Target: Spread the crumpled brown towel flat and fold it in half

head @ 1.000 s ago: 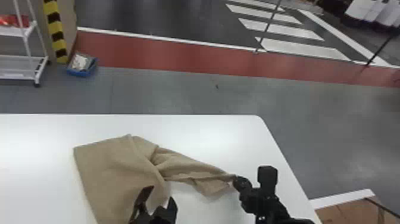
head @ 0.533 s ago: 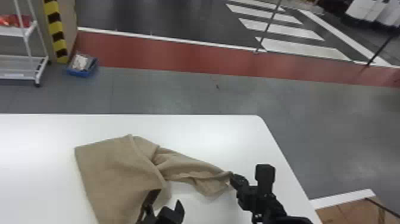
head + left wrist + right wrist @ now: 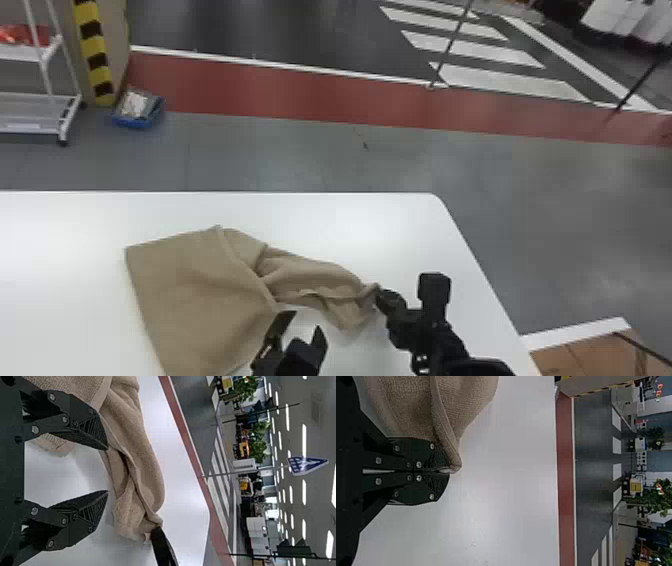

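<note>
In the head view my left gripper [image 3: 302, 330] stands open at the towel's near right side, its fingers apart. My right gripper [image 3: 381, 296] is shut on the right tip of the brown towel [image 3: 195, 295]. The towel's left part lies fairly flat, while its right part is a narrow, folded strip stretching to that tip. In the left wrist view the open left gripper [image 3: 107, 471] has the creased towel [image 3: 142, 467] beyond its fingers. In the right wrist view the right gripper [image 3: 445, 471] pinches a corner of the towel [image 3: 411, 407].
The white table [image 3: 350, 220] has its rounded far right corner beyond the right gripper. On the floor past the table are a blue bin [image 3: 137, 112] and a white wheeled shelf [image 3: 30, 112]. A brown box-like surface [image 3: 590, 355] lies at the lower right.
My left gripper has moved right, from over the towel toward its near right edge. The right gripper, holding the towel's tip, has shifted slightly left, and the towel's strip has slackened a little.
</note>
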{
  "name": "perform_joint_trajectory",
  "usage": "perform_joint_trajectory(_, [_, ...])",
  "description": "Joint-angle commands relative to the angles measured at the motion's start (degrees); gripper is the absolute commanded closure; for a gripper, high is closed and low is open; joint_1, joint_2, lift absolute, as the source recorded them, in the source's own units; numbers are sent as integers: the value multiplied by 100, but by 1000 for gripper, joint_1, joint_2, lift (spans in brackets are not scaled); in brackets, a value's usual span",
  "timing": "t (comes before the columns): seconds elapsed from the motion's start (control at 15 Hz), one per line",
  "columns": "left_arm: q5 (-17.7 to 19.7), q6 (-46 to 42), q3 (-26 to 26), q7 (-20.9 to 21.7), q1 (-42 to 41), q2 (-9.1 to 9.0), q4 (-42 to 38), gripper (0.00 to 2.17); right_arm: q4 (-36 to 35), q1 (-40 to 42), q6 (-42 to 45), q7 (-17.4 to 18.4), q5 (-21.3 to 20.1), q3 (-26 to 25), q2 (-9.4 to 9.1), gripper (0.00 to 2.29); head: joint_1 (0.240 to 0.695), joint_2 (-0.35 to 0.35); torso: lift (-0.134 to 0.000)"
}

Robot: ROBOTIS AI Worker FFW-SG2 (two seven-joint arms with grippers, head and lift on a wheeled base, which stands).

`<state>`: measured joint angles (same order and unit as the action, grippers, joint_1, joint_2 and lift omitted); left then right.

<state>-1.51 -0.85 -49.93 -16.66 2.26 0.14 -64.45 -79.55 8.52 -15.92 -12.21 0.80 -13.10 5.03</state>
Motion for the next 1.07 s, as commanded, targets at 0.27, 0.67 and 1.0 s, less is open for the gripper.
perform_joint_trajectory(0.27, [-78,-6,9,-118,152,-29,328,603,18,18,84,-18,69,27,-19,1261,695,-350,0])
perform_joint_trajectory(0.67, [-482,134,0,-356,135,-29,328,603,-149,150,49,-44,105,1,-19,1261,695,-350,0])
perform_joint_trajectory(1.0, [-447,574,106,-382,126,-29,266,603,-334,317,49,-79,157,-61,-10,1261,695,-350,0])
